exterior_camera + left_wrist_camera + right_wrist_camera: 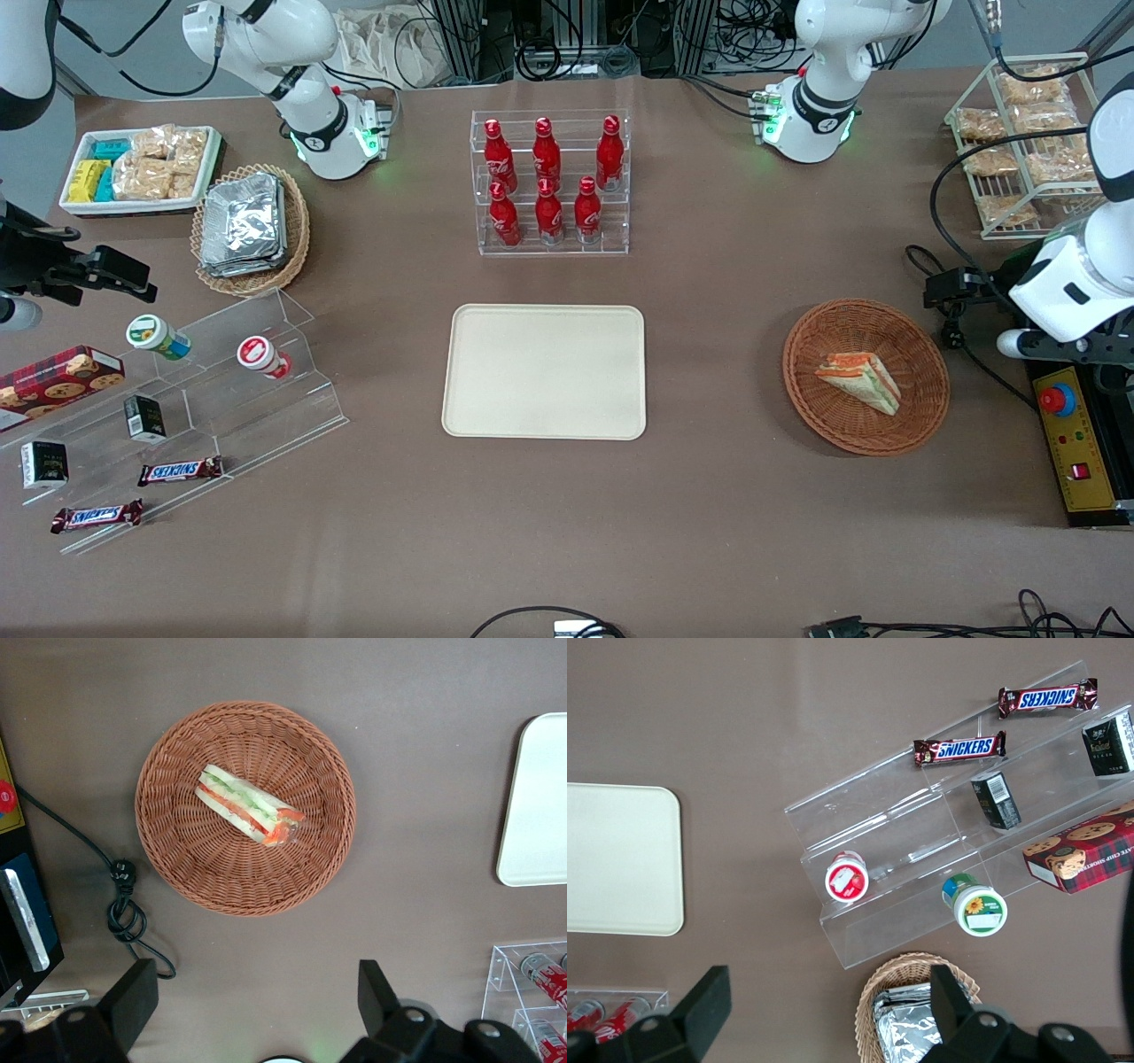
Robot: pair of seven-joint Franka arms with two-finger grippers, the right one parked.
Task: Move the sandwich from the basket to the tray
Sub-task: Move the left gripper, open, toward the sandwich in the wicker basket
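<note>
Sandwich (249, 805) in basket (190, 877), clear of gripper (257, 997) fingers (133, 997) (spread wide, empty). Looks soft, light, slippery-wrapped: pinch gently across long flat sides.

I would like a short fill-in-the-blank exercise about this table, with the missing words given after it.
1. The triangular wrapped sandwich lies in the round reddish-brown wicker ____.
2. The flat cream rectangular tray holds ____.
3. The left arm's gripper, high above the table, has its fingers ____.

Missing words: basket; nothing; open
</note>
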